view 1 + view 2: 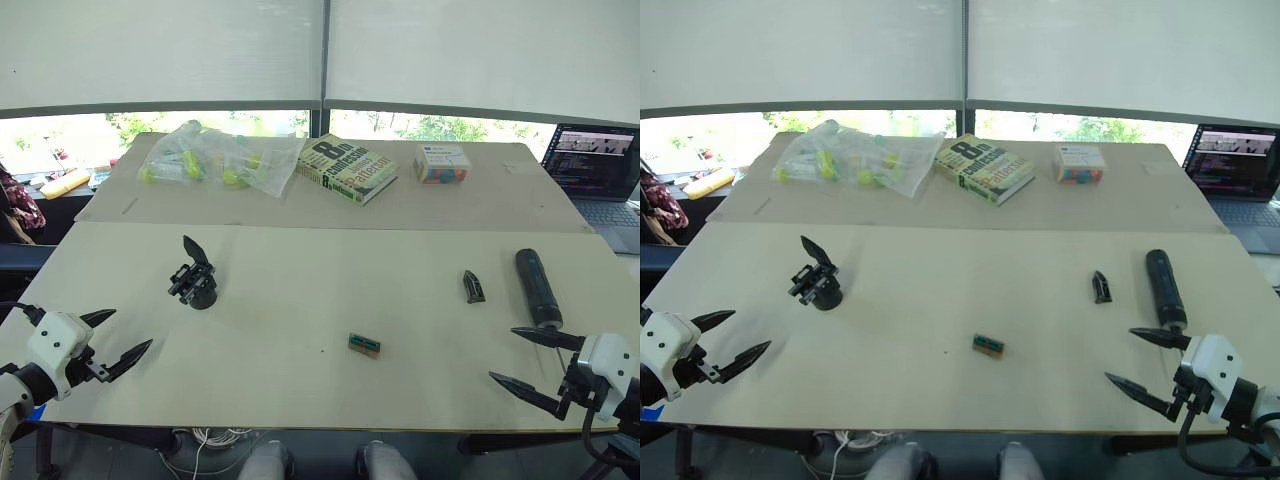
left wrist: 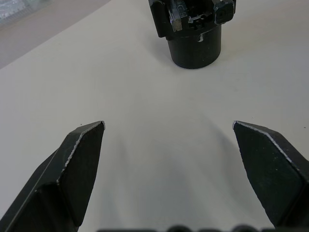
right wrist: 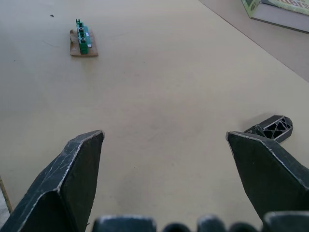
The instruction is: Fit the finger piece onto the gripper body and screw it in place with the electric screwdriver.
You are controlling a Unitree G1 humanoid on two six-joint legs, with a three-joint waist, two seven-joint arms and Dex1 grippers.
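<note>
Nearest, the left gripper and right gripper both gape wide, empty. The finger piece lies just left of the electric screwdriver, well right of the gripper body. Probably light, rigid, slick plastic; pinch its wider base.

Two robot arms reach in at the near corners of the counter. The left claw has both black pointed fingers spread wide, holding nothing. The right claw is likewise spread wide and empty, fingers pointing inward.
</note>
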